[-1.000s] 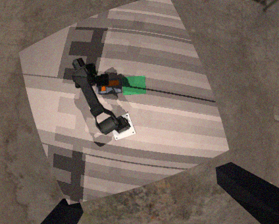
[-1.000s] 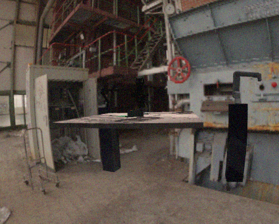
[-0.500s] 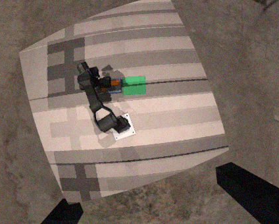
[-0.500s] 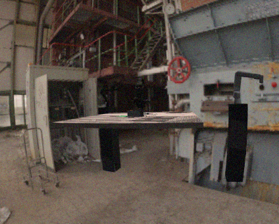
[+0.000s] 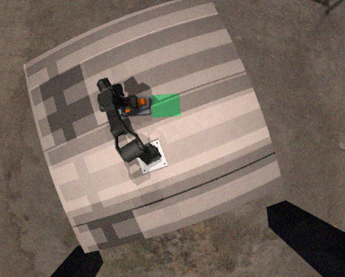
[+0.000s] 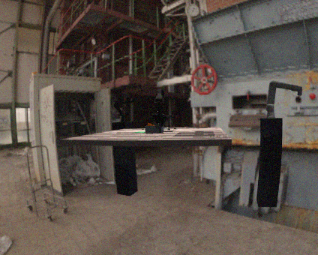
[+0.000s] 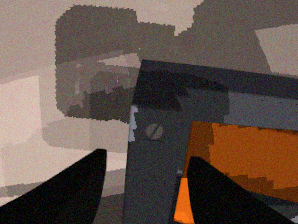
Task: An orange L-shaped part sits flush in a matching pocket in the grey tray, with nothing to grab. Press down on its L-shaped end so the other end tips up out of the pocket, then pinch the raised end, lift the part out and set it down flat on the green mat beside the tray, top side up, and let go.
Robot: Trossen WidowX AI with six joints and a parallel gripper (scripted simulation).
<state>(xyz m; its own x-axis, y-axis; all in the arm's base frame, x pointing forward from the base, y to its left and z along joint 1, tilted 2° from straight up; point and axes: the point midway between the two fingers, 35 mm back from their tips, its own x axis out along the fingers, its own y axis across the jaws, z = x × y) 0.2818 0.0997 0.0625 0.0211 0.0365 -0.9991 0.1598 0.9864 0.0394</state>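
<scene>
Orange part (image 5: pixel 141 102) (image 6: pixel 150 124) (image 7: pixel 252 150) is sitting tipped in the tray (image 5: pixel 147 112) (image 6: pixel 151 130) (image 7: pixel 145 175), likely because the claw (image 5: pixel 127 107) (image 6: pixel 158 124) (image 7: pixel 148 161), released and grasping nothing, is pressing its L-shaped end.

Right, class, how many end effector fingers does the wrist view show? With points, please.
2: one finger (image 7: pixel 75 187), lower left of picture; another finger (image 7: pixel 215 192), lower right, partly hiding the orange part (image 5: pixel 141 101) (image 6: pixel 150 124) (image 7: pixel 250 155).

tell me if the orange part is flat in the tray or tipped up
Tipped up: in the exterior view, the orange part shows above the tray.
</scene>
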